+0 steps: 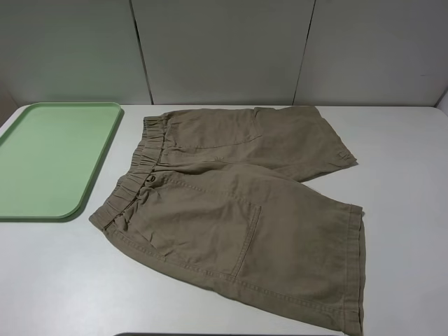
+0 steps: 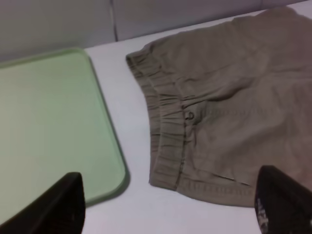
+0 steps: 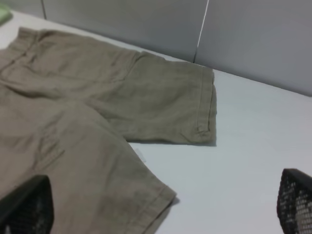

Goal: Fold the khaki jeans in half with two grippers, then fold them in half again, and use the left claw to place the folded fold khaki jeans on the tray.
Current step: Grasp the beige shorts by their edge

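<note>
The khaki jeans [image 1: 231, 210] lie spread flat on the white table, waistband toward the tray and both legs pointing right. The mint-green tray [image 1: 52, 157] sits empty just left of them. Neither arm shows in the exterior high view. In the left wrist view my left gripper [image 2: 170, 197] hovers open above the waistband corner [image 2: 168, 170] and the tray's near corner [image 2: 105, 161], its black fingertips [image 2: 66, 202] wide apart. My right gripper [image 3: 163, 197] stands open over the leg hems [image 3: 146, 204], nothing between its fingers [image 3: 295, 200].
Grey wall panels [image 1: 224, 49] stand behind the table. Bare white tabletop [image 1: 406, 161] lies to the right of the shorts and in front of the tray [image 1: 49, 280]. A dark edge [image 1: 210, 334] shows at the table's front.
</note>
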Controlling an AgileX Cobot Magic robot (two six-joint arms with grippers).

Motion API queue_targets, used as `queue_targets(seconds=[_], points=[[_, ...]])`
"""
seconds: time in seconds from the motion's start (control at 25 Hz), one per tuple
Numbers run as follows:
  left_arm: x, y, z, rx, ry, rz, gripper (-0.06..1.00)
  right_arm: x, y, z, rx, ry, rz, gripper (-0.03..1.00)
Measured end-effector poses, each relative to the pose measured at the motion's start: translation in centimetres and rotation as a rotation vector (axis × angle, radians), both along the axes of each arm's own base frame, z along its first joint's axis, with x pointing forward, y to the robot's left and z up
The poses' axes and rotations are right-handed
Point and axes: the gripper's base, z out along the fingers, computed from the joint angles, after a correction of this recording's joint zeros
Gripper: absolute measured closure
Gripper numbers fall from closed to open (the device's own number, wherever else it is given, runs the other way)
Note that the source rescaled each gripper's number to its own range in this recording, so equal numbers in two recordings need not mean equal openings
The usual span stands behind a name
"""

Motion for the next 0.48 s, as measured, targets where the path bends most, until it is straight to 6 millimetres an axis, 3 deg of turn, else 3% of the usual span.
queue_targets(seconds=[0.24,0.48], points=[[3.3,-2.0,-0.2,0.158,0.187,-0.159,0.23,4.4,1.7,1.9,-0.151,0.121,0.069,-0.03],[8.3,-4.0,-0.9,0.334,0.434,-0.313,0.23,8.6,3.3,0.3,-0.282,0.288,0.155,-0.03]])
